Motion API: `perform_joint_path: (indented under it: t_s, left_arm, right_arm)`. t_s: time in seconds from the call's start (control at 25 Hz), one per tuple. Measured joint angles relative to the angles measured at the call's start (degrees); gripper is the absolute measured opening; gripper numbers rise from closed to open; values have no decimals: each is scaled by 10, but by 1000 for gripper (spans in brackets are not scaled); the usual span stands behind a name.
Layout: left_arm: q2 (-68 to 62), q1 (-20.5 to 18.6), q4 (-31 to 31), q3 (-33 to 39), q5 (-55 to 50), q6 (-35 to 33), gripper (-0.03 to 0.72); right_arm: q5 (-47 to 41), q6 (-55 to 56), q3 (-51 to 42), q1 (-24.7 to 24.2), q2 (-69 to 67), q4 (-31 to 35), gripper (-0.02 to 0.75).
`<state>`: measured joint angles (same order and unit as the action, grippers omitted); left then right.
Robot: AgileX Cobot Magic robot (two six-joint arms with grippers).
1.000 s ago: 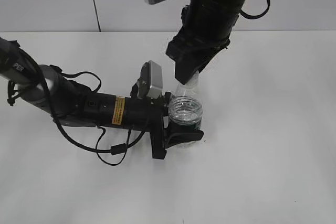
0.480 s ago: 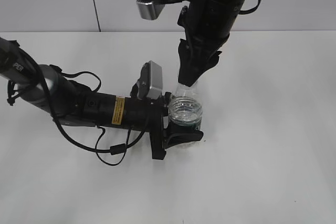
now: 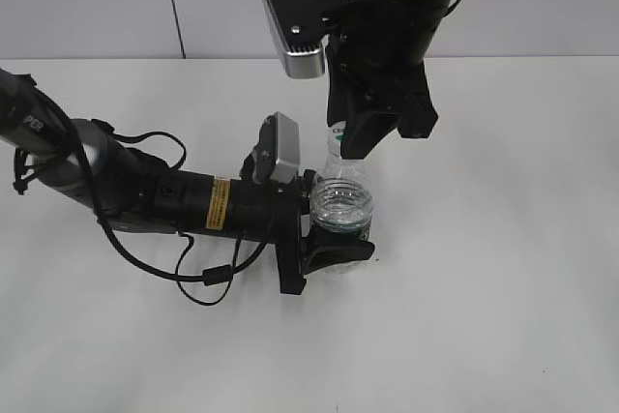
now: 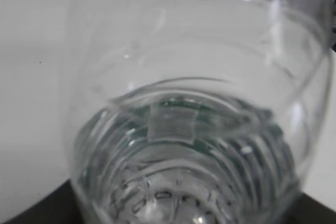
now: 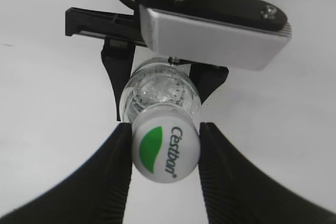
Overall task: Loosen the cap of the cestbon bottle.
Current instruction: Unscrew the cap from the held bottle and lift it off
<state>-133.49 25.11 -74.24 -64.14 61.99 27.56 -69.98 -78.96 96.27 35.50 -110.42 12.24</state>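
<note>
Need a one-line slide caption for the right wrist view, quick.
Right gripper pinching the white Cestbon cap while the left gripper steadies the bottle below.

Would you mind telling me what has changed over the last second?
The right gripper has rotated about the cap, its wrist camera swinging round, with both fingers closed against the cap. The left gripper still clamps the cestbon bottle, which has not moved.

Right gripper around cap; left gripper around cestbon bottle.
</note>
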Motion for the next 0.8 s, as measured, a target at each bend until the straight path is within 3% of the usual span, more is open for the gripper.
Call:
perform_joint_path:
  t_s: [0.52, 0.8]
  left_arm:
    - [0, -1, -9, 0, 12, 0, 405]
    - [0, -1, -10, 0, 12, 0, 405]
  right_arm:
    - [-2, -261, 0, 0, 0, 5, 295]
    - [-2, -319, 0, 0, 0, 7, 295]
